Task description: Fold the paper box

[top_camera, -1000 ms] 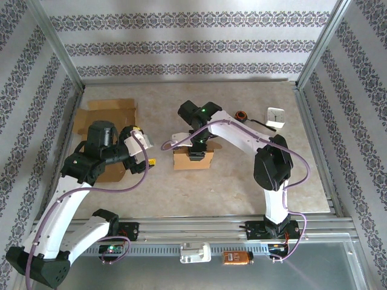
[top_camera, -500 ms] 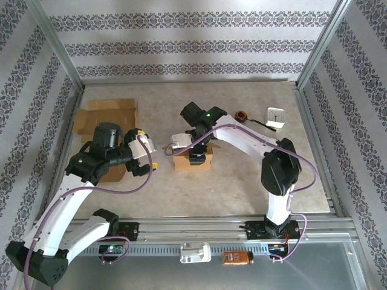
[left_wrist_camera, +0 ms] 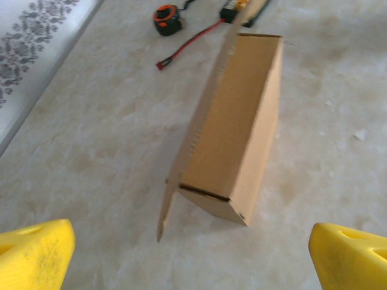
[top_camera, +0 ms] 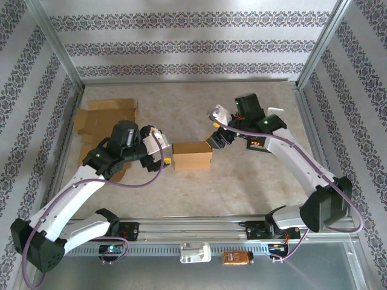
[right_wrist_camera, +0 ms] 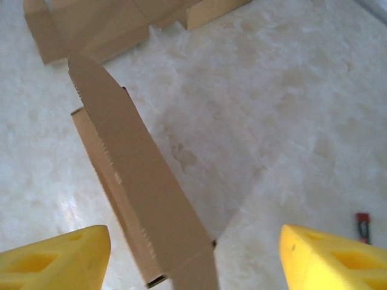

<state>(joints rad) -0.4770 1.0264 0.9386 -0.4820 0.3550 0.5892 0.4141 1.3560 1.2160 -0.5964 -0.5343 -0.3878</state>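
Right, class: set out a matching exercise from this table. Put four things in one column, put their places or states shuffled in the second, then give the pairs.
Column one
1. paper box
2. flat cardboard
3. left claw
4. orange gadget

Column two
a. at the near edge, by the arm bases
b. mid-table, one long flap loose
c. lying flat at the far left of the table
d. open, just left of the box

Pairs: 1-b, 2-c, 3-d, 4-a
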